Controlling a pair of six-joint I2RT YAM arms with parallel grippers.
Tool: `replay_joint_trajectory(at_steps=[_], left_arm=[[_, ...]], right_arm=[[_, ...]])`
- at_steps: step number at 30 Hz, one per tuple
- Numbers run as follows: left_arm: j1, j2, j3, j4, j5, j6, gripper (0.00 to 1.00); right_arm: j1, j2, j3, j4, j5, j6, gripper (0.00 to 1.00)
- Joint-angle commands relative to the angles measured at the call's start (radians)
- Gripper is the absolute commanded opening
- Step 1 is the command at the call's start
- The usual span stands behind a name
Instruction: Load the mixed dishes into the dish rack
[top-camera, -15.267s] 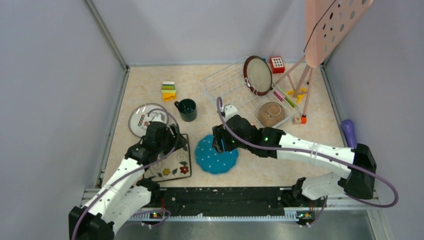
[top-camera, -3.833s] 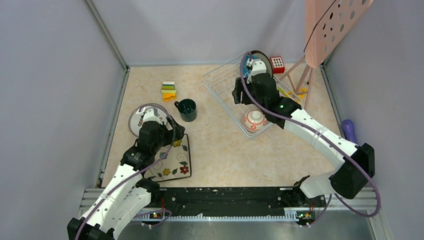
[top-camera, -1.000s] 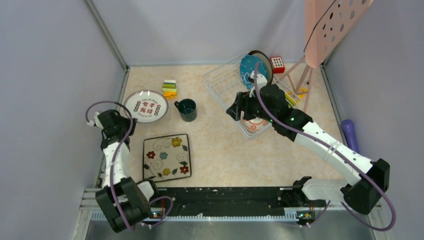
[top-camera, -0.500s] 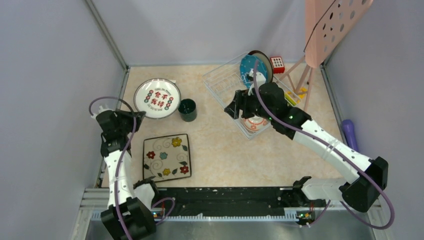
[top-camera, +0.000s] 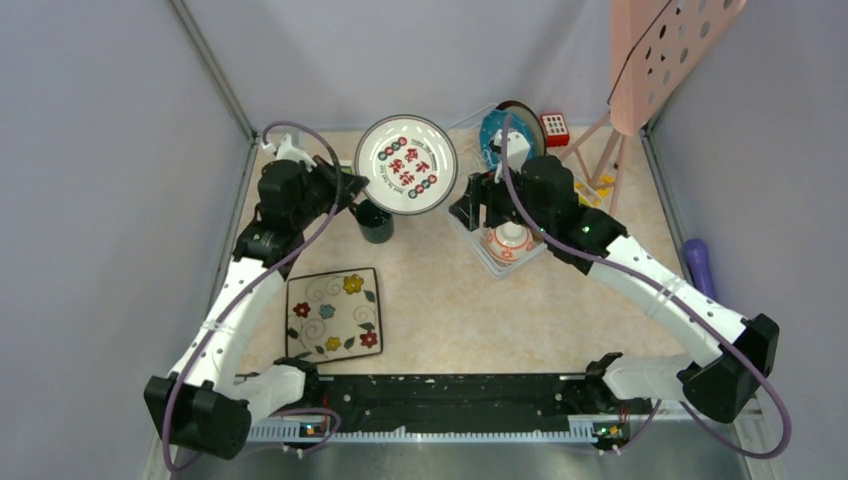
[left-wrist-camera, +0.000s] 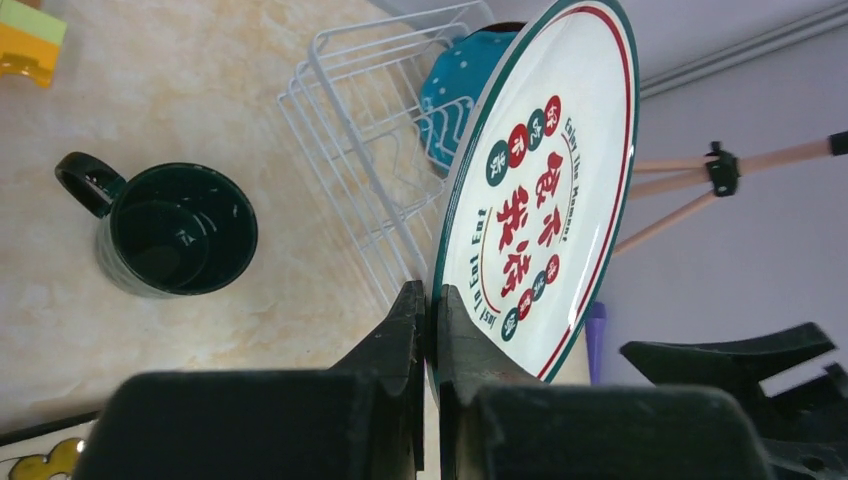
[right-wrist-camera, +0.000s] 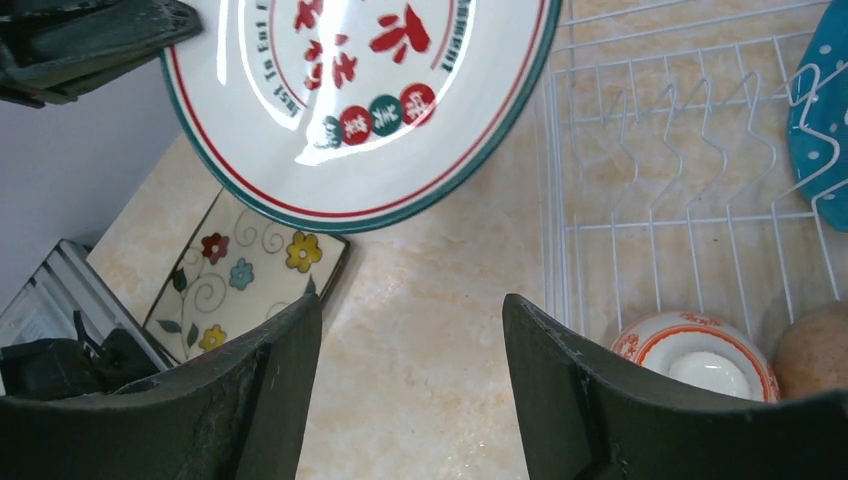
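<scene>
Transfer of white red-marked plate (top-camera: 406, 164) had advanced, since left pincer (left-wrist-camera: 428, 330), clamped on its rim, had lifted it off the worktop (top-camera: 450, 300) and swung it above the teal mug (top-camera: 376, 219) to just beside the dish rack (left-wrist-camera: 345, 120), where right pincer (right-wrist-camera: 410, 305) hung apart, leaving the handover to it and slotting

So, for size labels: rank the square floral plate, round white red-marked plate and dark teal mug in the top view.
Tied: round white red-marked plate and square floral plate; first is lifted nearer camera.
Smallest: dark teal mug.
</scene>
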Motion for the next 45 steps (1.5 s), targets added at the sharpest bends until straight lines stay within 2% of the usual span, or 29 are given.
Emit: replay_joint_trajectory(at_steps=[1,5,8,13,17,22,31,33,36,40,43,44,45], left_arm=[[-0.014,0.062,0.036,0.067,-0.049,0.049,0.00],[-0.017,0.093,0.084,-0.016,-0.110,0.023,0.00],[-0.027,0.117,0.108,-0.029,-0.073,-0.006,0.00],[-0.072,0.191,0.226,-0.206,-0.153,-0.059,0.00],[-0.090,0.246,0.312,-0.336,-0.168,-0.106,0.00],[-0.096,0.244,0.325,-0.364,-0.156,-0.132,0.00],[-0.096,0.203,0.304,-0.373,-0.140,-0.128,0.00],[-0.096,0.198,0.300,-0.378,-0.134,-0.126,0.00],[-0.096,0.190,0.293,-0.386,-0.137,-0.119,0.00],[-0.096,0.181,0.285,-0.392,-0.127,-0.116,0.00],[-0.096,0.175,0.275,-0.384,-0.109,-0.118,0.00],[-0.096,0.172,0.272,-0.383,-0.099,-0.118,0.00],[-0.096,0.172,0.269,-0.382,-0.090,-0.119,0.00]], right_arm=[[0.009,-0.019,0.060,0.001,0.041,-0.075,0.65],[0.010,-0.078,0.003,0.030,-0.015,-0.157,0.64],[0.017,-0.120,-0.109,0.164,-0.127,-0.261,0.57],[0.028,-0.096,-0.151,0.280,-0.266,-0.479,0.55],[0.098,-0.024,-0.146,0.385,-0.217,-0.664,0.55],[0.224,0.080,-0.096,0.415,-0.170,-0.839,0.58],[0.307,0.228,-0.029,0.453,0.015,-0.965,0.56],[0.310,0.261,-0.017,0.463,0.047,-0.985,0.52],[0.313,0.301,0.018,0.465,0.116,-0.987,0.37],[0.313,0.346,0.057,0.449,0.142,-1.001,0.31],[0.313,0.370,0.076,0.449,0.168,-1.002,0.06],[0.313,0.375,0.078,0.448,0.175,-1.005,0.00],[0.313,0.378,0.079,0.448,0.178,-1.009,0.00]])
